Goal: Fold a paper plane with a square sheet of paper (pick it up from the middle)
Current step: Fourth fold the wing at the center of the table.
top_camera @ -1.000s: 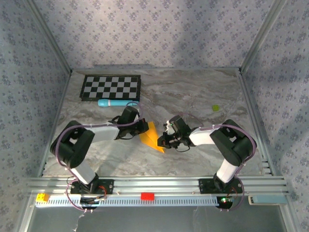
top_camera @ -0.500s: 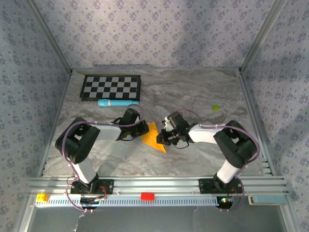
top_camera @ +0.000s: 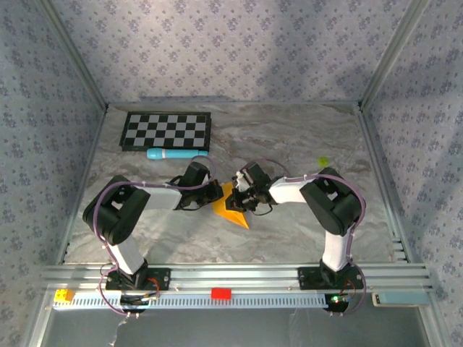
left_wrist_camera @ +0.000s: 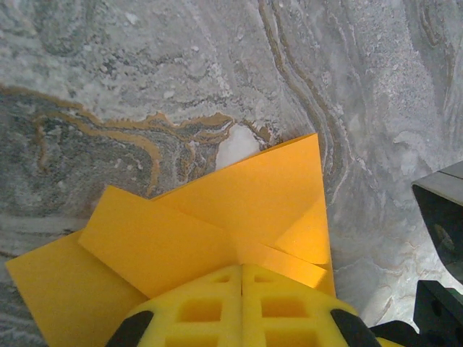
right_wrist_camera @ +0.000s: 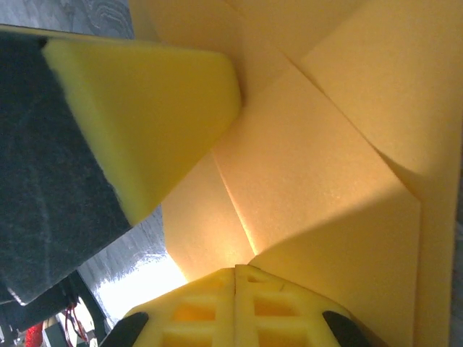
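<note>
while closed tight, left fingers (left_wrist_camera: 202,311), right fingers (right_wrist_camera: 195,318) touch orange paper (left_wrist_camera: 217,210)

Table (top_camera: 304,134): grey marbled top, tan veining.
Checkerboard (top_camera: 166,131): black-and-white, lying flat at 10 o'clock, near far-left corner.
Light-blue cylinder (top_camera: 173,154): on its side, just beside checkerboard's near edge and parallel to it; contact cannot be told.
Yellow-green bit (top_camera: 323,162): small, at 2 o'clock, well apart from other items.
Metal rail (top_camera: 239,275): along 6 o'clock edge.
Red block (top_camera: 221,293): mid-rail.
Yellow block (top_camera: 63,295): at rail's left end.
Walls (top_camera: 231,43): patterned wallpaper, three sides.
</note>
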